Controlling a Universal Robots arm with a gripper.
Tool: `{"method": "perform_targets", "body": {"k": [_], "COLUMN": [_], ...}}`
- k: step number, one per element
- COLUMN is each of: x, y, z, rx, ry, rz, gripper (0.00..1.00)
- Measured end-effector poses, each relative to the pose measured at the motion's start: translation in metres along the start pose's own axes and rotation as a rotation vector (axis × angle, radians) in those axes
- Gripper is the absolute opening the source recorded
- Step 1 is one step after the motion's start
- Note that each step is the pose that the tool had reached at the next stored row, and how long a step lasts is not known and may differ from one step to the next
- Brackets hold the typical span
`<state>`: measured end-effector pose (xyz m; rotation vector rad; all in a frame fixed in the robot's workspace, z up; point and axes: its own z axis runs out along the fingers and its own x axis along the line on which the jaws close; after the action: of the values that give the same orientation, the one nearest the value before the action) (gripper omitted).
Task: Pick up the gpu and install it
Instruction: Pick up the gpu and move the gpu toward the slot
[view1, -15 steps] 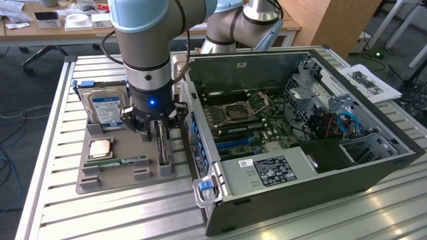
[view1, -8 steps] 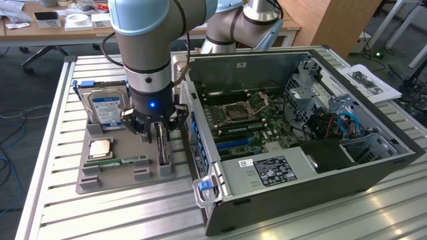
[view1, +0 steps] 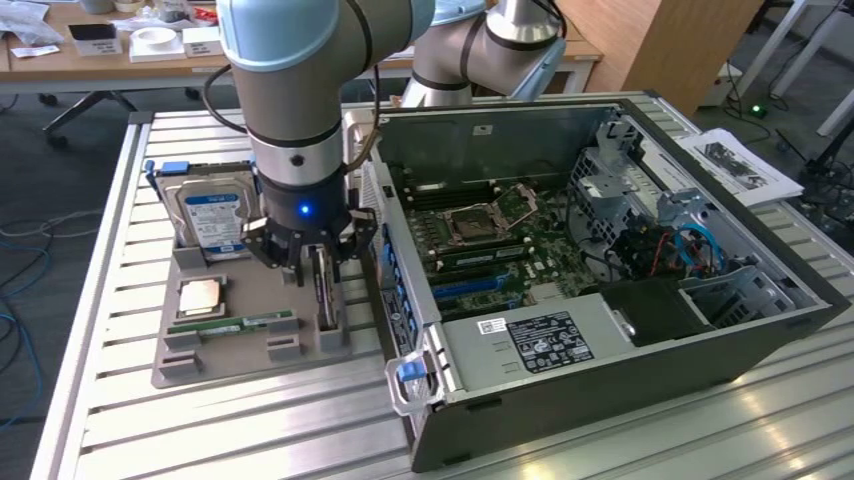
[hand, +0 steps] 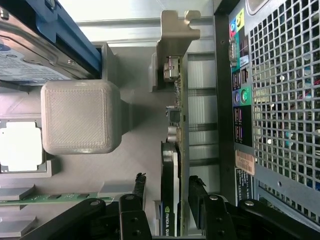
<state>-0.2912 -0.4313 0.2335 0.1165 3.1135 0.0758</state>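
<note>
The gpu (view1: 326, 298) stands on its edge in a slot of the grey holder tray (view1: 200, 365), just beside the open computer case (view1: 601, 250). In the wrist view the gpu (hand: 170, 165) is a slim dark card with a silver end bracket at its far end. My gripper (view1: 318, 262) has come down over the card. The gripper (hand: 169, 197) is open, and its black fingers (hand: 140, 192) stand one on each side of the card with a small gap to it.
The tray also holds a hard drive (view1: 214, 215) with a blue-white label, a processor (view1: 200, 297) and a green memory stick (view1: 247, 323). A grey tray post (hand: 80, 117) rises close to the card. The case's perforated back wall (hand: 280, 100) is right alongside.
</note>
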Motion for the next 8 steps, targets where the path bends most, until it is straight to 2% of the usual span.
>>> {"method": "perform_targets", "body": {"k": [8], "x": [0.0001], "y": [0.0004], "z": [-0.0001], "rx": [0.0003], "ry": [0.0002], "rz": [0.0], "gripper": [0.47]}}
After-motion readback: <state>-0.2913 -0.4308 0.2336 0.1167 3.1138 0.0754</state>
